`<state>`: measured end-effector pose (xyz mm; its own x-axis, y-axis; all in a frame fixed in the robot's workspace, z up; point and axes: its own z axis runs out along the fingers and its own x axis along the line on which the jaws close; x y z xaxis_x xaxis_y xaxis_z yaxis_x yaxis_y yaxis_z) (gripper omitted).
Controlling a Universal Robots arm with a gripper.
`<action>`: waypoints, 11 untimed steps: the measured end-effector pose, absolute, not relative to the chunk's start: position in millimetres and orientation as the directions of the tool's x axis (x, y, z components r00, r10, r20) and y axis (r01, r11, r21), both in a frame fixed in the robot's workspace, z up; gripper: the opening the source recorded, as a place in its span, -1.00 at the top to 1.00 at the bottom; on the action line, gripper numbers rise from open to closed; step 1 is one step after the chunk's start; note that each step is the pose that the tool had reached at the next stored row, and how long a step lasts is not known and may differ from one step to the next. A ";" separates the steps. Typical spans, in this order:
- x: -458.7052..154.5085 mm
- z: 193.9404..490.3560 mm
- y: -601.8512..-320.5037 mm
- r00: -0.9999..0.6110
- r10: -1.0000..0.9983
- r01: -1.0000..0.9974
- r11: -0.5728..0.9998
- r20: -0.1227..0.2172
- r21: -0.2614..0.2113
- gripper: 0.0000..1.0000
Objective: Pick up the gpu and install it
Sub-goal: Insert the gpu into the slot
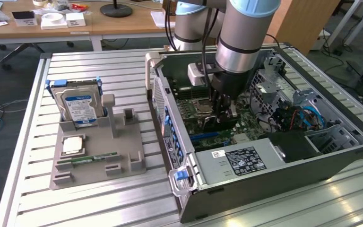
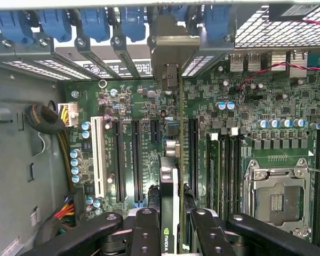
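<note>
Black gripper (image 2: 170,226) fingers (image 2: 144,229) are clamped on the upper edge of the gpu (image 2: 169,186), which stands on edge between them, seen edge-on in the wrist view with its silver end bracket (image 2: 173,50) up against the blue-latched rear slot row of the computer case (image 1: 295,182). In that view the card hangs directly over the green motherboard (image 2: 245,117), in line with the black expansion slots (image 2: 136,160) and beside the white slot (image 2: 98,154); whether its lower edge is already seated in a slot cannot be made out. In the exterior view the arm (image 1: 245,38) reaches straight down into the open case, the gripper (image 1: 222,111) low over the motherboard just beside the CPU socket (image 1: 202,103). Outside the case, toward the exterior view's left, a grey parts holder (image 1: 96,158) rests on the slatted metal table (image 1: 93,71), carrying an upright hard drive (image 1: 81,109), a processor chip (image 1: 73,145) and a memory stick (image 1: 96,157).
</note>
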<state>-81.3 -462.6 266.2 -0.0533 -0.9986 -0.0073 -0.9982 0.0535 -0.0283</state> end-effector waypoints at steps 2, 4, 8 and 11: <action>-81.5 266.0 -462.6 -0.053 -0.999 -0.998 0.053 -0.007 -0.029 0.47; -81.5 265.8 -462.6 -0.053 -0.999 -0.998 0.053 -0.007 -0.029 0.47; -82.1 263.4 -462.6 -0.053 -0.999 -0.998 0.053 -0.008 -0.029 0.47; -82.5 261.4 -462.6 -0.053 -0.999 -0.998 0.053 -0.007 -0.029 0.47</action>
